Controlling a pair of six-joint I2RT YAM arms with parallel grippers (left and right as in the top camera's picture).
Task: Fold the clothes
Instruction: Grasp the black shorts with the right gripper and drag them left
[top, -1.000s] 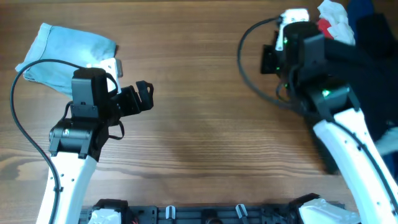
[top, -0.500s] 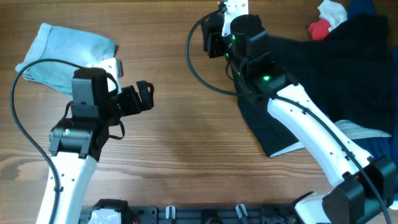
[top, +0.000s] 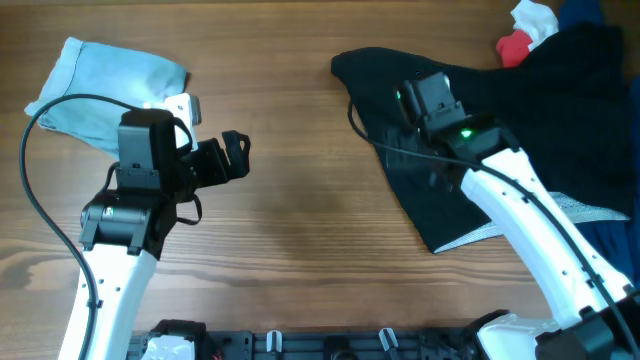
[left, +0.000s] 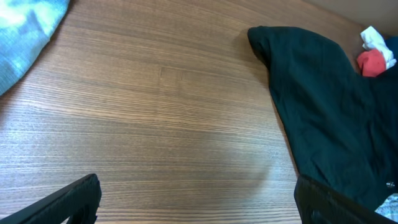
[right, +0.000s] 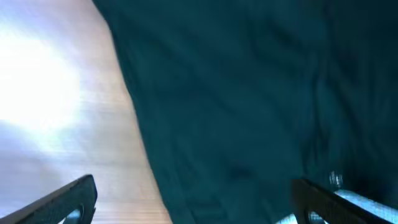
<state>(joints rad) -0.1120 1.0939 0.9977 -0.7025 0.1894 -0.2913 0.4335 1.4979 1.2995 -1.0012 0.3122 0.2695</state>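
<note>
**Black shorts out at two o'clock, no fold started, both grippers empty**

Black shorts (top: 570, 100) lie loose on the wooden table (top: 300, 250) and fill the two-to-three o'clock part of the overhead view. One leg reaches toward 12 o'clock and ends in a rounded tip. A second corner points to 5 o'clock, and the pale grey waistband (top: 590, 208) shows near there. The cloth is creased rather than flat, and its far side runs off the right edge. My reading is that it needs smoothing out before any fold.

The right gripper (right: 194, 190) hangs over the leg. Its wrist view looks straight down on dark fabric and the hem against the wood. The fingers are spread wide with nothing between them, probably while picking a pinch point.

The left gripper (top: 232, 155) sits at 9 o'clock, well apart from the shorts and facing them. It is also spread wide and empty, likely waiting to take the opposite edge.

Light-blue denim shorts (top: 100, 85) rest at 10 o'clock, clear of the work.

A red item (top: 512, 47) and a white cloth (top: 532, 18) sit at 1 o'clock against the shorts' far edge. They could get dragged along.
</note>
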